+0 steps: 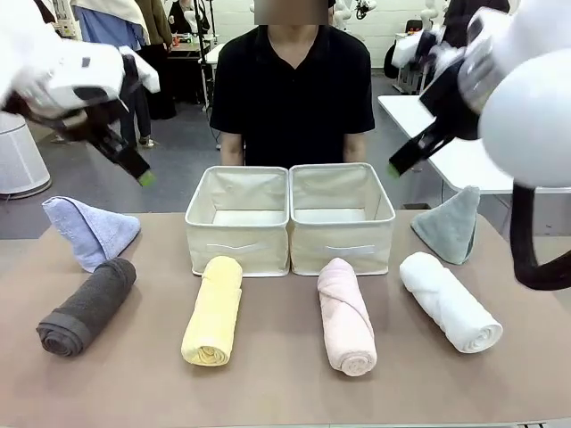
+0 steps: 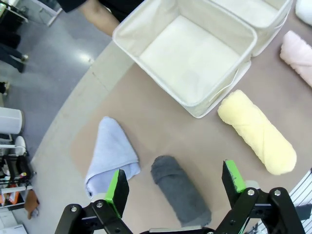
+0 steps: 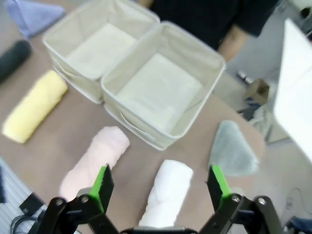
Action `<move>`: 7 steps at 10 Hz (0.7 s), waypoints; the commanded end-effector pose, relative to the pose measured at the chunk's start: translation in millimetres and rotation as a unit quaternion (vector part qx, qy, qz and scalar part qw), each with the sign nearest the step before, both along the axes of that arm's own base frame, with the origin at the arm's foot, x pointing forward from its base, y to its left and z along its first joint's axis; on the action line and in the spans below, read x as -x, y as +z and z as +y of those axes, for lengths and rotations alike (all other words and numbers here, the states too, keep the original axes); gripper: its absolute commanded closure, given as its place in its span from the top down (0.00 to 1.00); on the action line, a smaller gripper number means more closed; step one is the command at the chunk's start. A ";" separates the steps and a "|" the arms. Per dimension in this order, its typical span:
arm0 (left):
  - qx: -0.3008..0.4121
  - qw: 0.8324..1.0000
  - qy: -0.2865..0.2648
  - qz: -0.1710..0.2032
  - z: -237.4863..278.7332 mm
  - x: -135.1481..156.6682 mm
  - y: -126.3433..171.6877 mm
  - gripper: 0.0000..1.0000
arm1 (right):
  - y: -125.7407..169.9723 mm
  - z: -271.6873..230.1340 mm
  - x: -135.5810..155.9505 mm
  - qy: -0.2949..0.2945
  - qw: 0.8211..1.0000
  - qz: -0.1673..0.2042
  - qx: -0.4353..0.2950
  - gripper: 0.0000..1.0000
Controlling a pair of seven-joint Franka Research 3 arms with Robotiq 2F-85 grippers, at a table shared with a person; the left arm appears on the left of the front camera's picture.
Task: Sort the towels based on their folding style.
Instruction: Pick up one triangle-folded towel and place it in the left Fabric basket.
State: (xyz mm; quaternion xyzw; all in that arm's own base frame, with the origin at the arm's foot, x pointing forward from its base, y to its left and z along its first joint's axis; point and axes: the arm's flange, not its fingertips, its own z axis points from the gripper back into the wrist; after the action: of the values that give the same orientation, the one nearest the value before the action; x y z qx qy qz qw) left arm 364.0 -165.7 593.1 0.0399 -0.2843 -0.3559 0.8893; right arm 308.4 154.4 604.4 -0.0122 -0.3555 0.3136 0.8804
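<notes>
Four rolled towels [image 1: 213,309] lie along the table's [image 1: 285,392] near edge, two cone towels [image 1: 89,230] near its far corners; left gripper [image 2: 174,183] and right gripper [image 3: 161,185] hover spread, empty.

White rounded arms [image 1: 531,116], black jaws, green pads [image 2: 115,191].

- A left bin [image 1: 237,171] and a right bin [image 1: 342,168] are set side by side, touching, on the counter [image 1: 285,397].
- Before the bins, four rolls are laid in a row: outer left roll [image 1: 86,308], inner left roll [image 1: 214,310], inner right roll [image 1: 346,328], outer right roll [image 1: 451,301].
- A left cone fold [image 1: 91,230] is placed left of the bins, and a right cone fold [image 1: 451,226] right of them.
- A person [image 1: 293,85] is seen behind the bins.
</notes>
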 end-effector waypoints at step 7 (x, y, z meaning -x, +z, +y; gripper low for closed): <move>0.004 1.000 0.005 -0.019 6.6 13.2 30.4 1.00 | 33.2 4.1 25.9 -0.004 1.000 -0.016 0.000 1.00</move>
State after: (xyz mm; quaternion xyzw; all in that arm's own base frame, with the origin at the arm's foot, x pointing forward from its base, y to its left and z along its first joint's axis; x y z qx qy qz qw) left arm 349.1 -157.6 620.4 0.0448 -0.3048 -0.3489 0.8851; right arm 279.4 158.4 638.3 -0.0292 -0.3690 0.3046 0.8776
